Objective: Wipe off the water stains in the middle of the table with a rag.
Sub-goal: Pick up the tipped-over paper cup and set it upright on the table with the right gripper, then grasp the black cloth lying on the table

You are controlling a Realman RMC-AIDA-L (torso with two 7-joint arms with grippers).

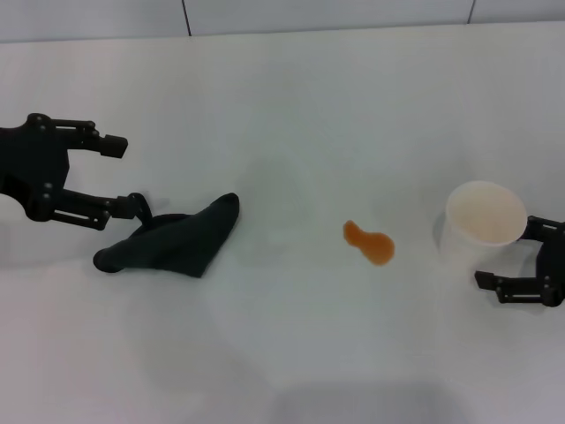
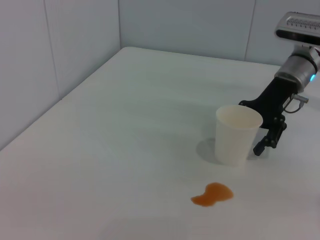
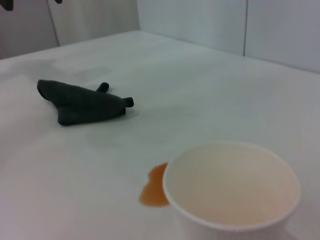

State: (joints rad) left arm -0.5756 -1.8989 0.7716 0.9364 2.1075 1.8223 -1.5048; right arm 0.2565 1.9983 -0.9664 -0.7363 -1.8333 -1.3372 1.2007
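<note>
Dark green rag (image 1: pixel 172 240) lies on the white tabletop (image 1: pixel 291 106) just beside the spread, empty left claw (image 1: pixel 124 174), long axis pointing toward the amber water stains (image 1: pixel 369 243) at centre. Right claw (image 1: pixel 508 256), open beside the paper cup (image 1: pixel 483 221), is farther from the rag.

Bare table (image 1: pixel 291 132) separates rag (image 1: pixel 172 243) from stain (image 1: pixel 369 243) (cup (image 1: pixel 484 216) stands beyond).

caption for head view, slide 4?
Open left gripper beside rag; orange stain mid-table, cup by right gripper.
</note>
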